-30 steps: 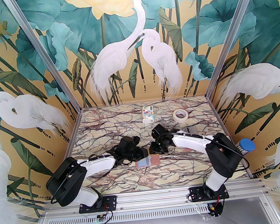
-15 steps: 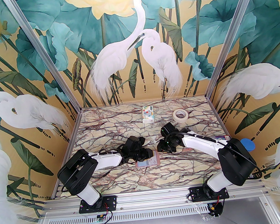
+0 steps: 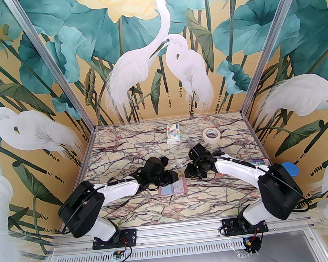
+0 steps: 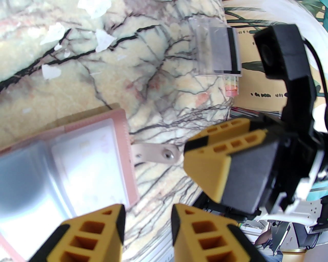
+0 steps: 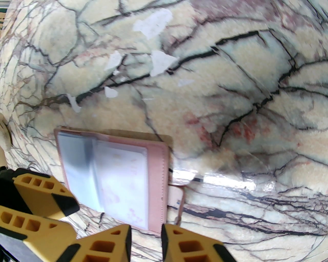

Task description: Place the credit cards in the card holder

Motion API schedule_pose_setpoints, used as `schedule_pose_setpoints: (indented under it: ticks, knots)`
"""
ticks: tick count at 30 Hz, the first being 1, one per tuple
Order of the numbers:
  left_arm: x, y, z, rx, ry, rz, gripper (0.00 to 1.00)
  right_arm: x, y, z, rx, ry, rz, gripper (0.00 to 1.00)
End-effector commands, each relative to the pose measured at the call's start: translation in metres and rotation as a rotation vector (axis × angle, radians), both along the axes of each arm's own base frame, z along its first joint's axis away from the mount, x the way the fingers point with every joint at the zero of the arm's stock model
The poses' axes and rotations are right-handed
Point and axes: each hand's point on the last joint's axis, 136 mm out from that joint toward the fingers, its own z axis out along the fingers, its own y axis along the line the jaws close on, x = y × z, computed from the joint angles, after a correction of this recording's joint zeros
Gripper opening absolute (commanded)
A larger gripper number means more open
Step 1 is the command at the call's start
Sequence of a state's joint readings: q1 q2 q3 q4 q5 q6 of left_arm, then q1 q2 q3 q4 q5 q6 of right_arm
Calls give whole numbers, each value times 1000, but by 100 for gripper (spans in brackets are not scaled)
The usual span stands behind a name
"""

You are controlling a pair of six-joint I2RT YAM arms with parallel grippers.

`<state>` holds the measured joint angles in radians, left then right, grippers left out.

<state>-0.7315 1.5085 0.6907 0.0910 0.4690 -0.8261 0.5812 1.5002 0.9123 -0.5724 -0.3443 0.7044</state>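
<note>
Yellow left fingers (image 4: 89, 235) and right fingers (image 5: 192, 245) slightly apart, empty, near card holder (image 5: 156, 179)

- One card holder (image 5: 156, 179).
- One pale credit card (image 5: 125, 186) in its clear sleeve.
- One tissue pack (image 3: 172, 133).
- One roll of tape (image 3: 211, 134).
- One blue-lidded jar (image 3: 290, 169).
- One clear plastic box (image 4: 207, 51).
- One multicoloured striped pack (image 3: 258, 161).
- About six white scraps (image 5: 161, 62) on the tabletop (image 5: 256, 84).
- Two grippers: left gripper (image 4: 147, 217), right gripper (image 5: 146, 235).

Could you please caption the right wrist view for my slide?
Open pink card holder flat on the marble table; right gripper near its edge, fingers apart.
</note>
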Motion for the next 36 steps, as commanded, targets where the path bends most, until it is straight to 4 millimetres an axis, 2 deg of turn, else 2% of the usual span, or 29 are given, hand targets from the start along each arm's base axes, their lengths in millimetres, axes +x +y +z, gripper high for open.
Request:
schedule_pose_setpoints:
  ticks: [1,6,10,19,30,36]
  knots:
    - [-2,27,-14,66,17,55,35,-1,11,10,53,-21,22,24]
    - [-4,52,-27,83,49,106,34,-6,32,10,66,-18,79,22]
    - [-7,65,-35,94,63,131,33,-10,47,0,61,3,110,20]
    - [-11,74,-49,106,82,155,32,-17,72,-27,32,62,160,16]
    - [-11,76,-52,121,79,156,32,-20,71,-49,-7,95,160,15]
    - [-11,77,-54,127,78,157,32,-20,67,-44,-17,78,152,15]
